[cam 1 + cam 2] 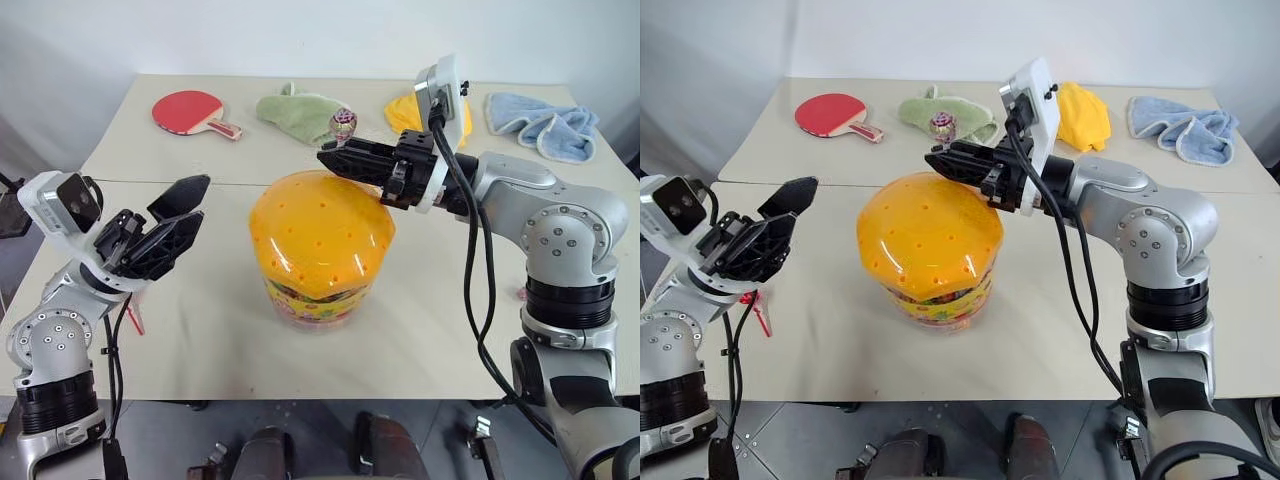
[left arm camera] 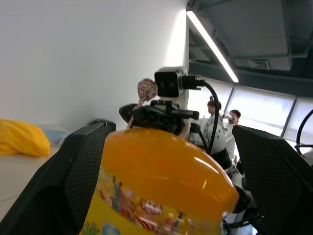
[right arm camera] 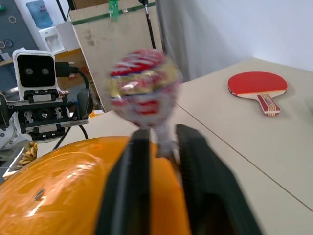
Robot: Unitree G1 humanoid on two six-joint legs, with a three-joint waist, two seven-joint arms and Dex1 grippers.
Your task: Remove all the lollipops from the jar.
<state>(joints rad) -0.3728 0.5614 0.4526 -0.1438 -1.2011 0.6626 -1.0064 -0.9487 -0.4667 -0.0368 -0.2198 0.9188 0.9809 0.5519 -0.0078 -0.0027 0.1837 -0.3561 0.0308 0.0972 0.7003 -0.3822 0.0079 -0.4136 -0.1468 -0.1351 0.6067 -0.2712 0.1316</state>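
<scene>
The right claw [image 3: 159, 147] pinches a lollipop [image 3: 143, 93], apparently by its stick, just above the jar [image 1: 320, 235].

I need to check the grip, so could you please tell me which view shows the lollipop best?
The right wrist view: the lollipop is close, its stick between the right gripper fingers. The left wrist view shows it small; both eye views, a small ball.
</scene>
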